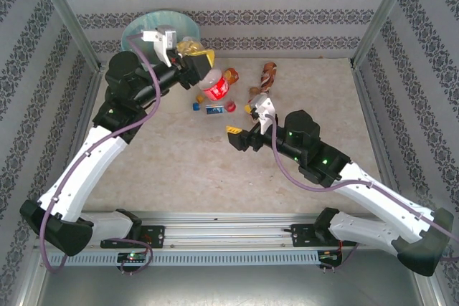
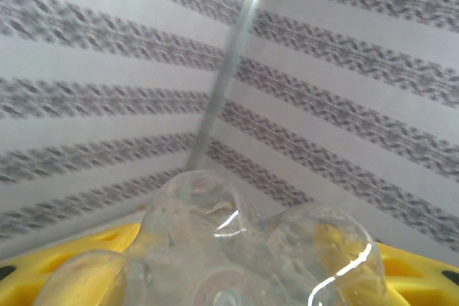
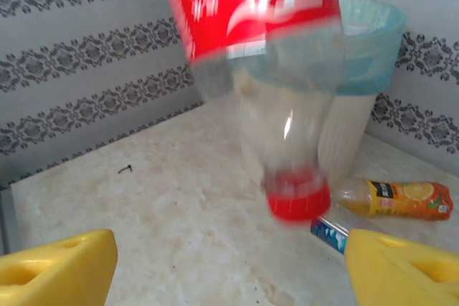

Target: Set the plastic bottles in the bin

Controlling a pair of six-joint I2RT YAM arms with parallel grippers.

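The left gripper (image 1: pixel 195 55) is clamped on the base of a red-labelled clear bottle (image 1: pixel 215 89), whose cap hangs below the jaws. The bin (image 1: pixel 143 28) stands just beyond them. Release only once the bottle is over the rim. The right gripper (image 3: pixel 229 270) has its jaws apart and empty.

Overhead view looks down; right wrist view shares its bin (image 3: pixel 355 130), nearer.

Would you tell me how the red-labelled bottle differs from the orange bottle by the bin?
The red-labelled bottle hangs cap down from the left hand; the orange bottle lies sideways on the table. The red-labelled bottle is clear; the orange bottle is mostly orange. Both are labelled plastic bottles.
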